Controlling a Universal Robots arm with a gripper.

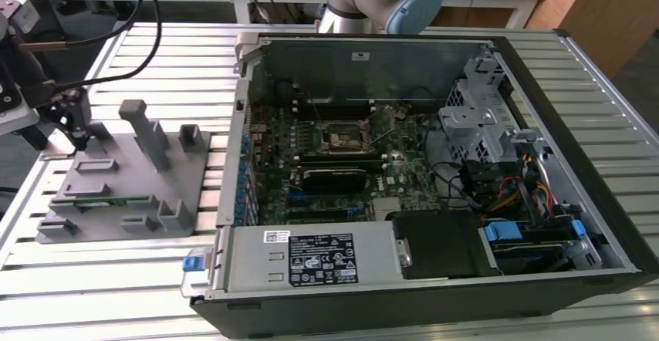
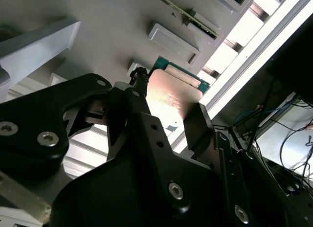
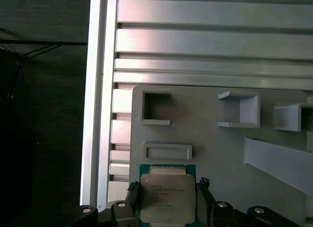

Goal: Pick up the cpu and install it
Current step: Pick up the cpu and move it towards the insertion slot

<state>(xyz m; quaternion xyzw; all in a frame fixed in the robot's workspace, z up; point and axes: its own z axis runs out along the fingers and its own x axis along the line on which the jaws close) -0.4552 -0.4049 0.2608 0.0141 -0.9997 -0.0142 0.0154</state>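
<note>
The black two-fingered end effector (image 3: 167, 186) is clamped on the cpu (image 3: 167, 197), a small flat square chip with a shiny silver metal lid and a thin green rim; in both wrist views one dark finger (image 2: 139, 82) presses against one edge of the chip (image 2: 171, 92) and the other finger against the opposite edge. The chip sits directly over the flat grey plastic fixture plate (image 3: 215, 153), just beside a shallow rectangular recess near the plate's edge; it hangs clear of the plate. In the exterior view the end effector (image 1: 80, 129) hangs over the far corner of that plate (image 1: 113, 179), at the exterior view's left, on the ribbed aluminium desk (image 1: 123, 279). Well apart, towards the exterior view's right, lies the open black computer case (image 1: 412, 302), its green motherboard facing up with the square black-framed socket (image 1: 340, 136) near the middle.
</note>
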